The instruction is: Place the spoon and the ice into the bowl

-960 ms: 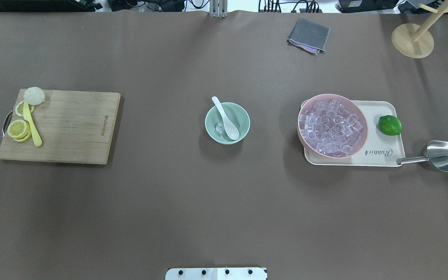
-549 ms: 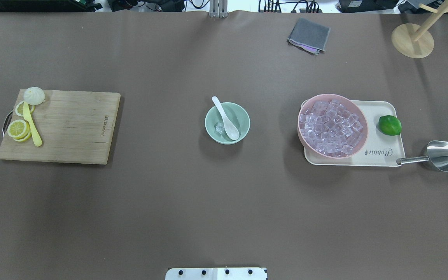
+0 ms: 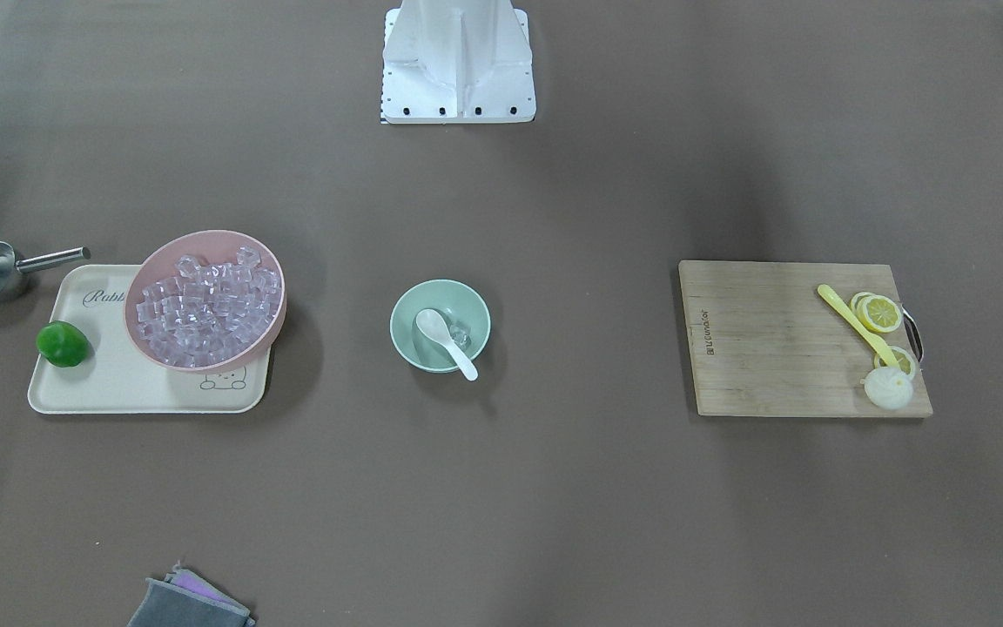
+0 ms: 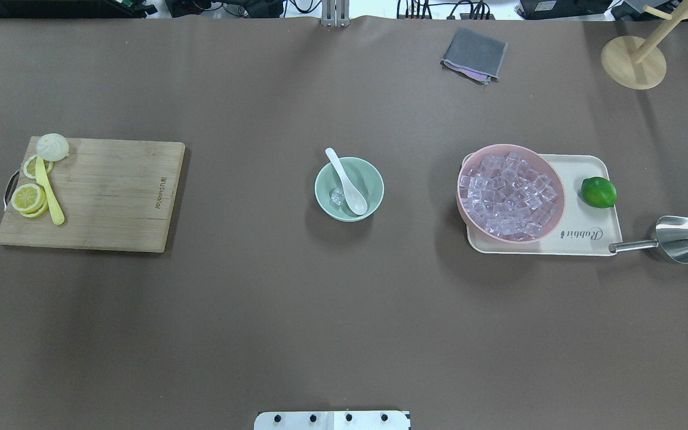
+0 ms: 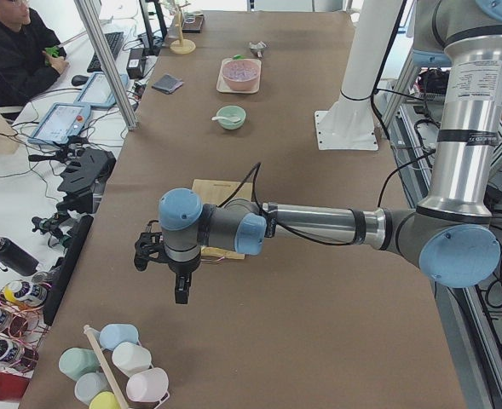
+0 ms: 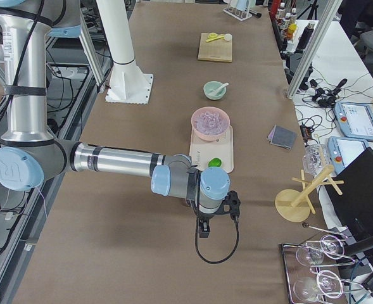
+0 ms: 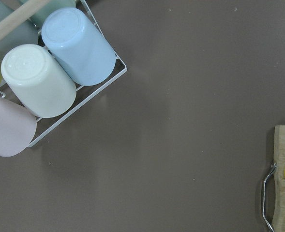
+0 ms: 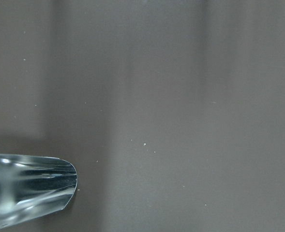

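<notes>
The mint-green bowl (image 4: 375,179) stands at the table's middle, also in the front view (image 3: 406,315). The white spoon (image 4: 347,182) lies in it, scoop down inside and handle leaning over the far-left rim. One clear ice cube (image 4: 337,196) rests in the bowl beside the scoop. My left gripper (image 5: 181,290) shows only in the left side view, far off past the cutting board. My right gripper (image 6: 203,231) shows only in the right side view, past the tray. I cannot tell whether either is open or shut.
A pink bowl (image 4: 561,192) full of ice cubes sits on a beige tray (image 4: 589,230) with a lime (image 4: 598,192). A metal scoop (image 4: 681,239) lies to its right. A cutting board (image 4: 105,191) with lemon slices and a yellow knife is at left. A grey cloth (image 4: 474,54) lies at the back.
</notes>
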Available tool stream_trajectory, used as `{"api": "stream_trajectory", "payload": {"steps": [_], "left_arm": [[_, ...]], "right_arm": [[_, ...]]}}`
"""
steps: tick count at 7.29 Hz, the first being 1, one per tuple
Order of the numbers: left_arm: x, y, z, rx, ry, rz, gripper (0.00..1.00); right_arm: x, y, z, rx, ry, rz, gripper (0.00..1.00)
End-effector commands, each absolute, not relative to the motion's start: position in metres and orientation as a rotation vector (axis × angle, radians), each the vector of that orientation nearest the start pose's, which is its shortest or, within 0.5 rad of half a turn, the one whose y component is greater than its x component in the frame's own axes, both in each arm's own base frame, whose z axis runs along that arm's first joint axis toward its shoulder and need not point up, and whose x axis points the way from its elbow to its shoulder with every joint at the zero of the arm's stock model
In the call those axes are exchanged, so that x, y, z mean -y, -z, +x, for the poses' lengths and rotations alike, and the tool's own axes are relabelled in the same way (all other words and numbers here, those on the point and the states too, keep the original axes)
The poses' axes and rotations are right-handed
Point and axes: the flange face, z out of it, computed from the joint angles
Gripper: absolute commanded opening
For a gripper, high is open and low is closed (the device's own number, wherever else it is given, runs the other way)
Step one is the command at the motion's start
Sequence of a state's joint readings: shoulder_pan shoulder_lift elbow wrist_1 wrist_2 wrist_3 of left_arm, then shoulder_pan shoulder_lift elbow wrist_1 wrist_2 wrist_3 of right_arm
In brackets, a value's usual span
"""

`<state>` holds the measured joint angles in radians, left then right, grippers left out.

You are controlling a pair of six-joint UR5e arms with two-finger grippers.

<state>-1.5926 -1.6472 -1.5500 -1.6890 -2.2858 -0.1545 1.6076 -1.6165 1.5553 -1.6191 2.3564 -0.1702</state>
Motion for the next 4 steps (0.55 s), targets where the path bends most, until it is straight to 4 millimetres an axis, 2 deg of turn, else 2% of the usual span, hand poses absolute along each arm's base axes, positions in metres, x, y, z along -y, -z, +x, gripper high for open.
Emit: {"api": "stream_trajectory", "payload": {"steps": [1, 4], "left_arm": [[0.5337, -0.623, -0.0795, -0.723, 0.108, 0.115, 0.98], [0.5351, -0.6217, -0.0799, -0.718, 0.11, 0.117, 0.98]], "right_arm": [[0.4607, -0.6912, 0.0805, 0.793, 0.081, -0.021, 1.0], [0.4604, -0.692, 0.0812, 0.793, 0.079, -0.022, 1.0]]}}
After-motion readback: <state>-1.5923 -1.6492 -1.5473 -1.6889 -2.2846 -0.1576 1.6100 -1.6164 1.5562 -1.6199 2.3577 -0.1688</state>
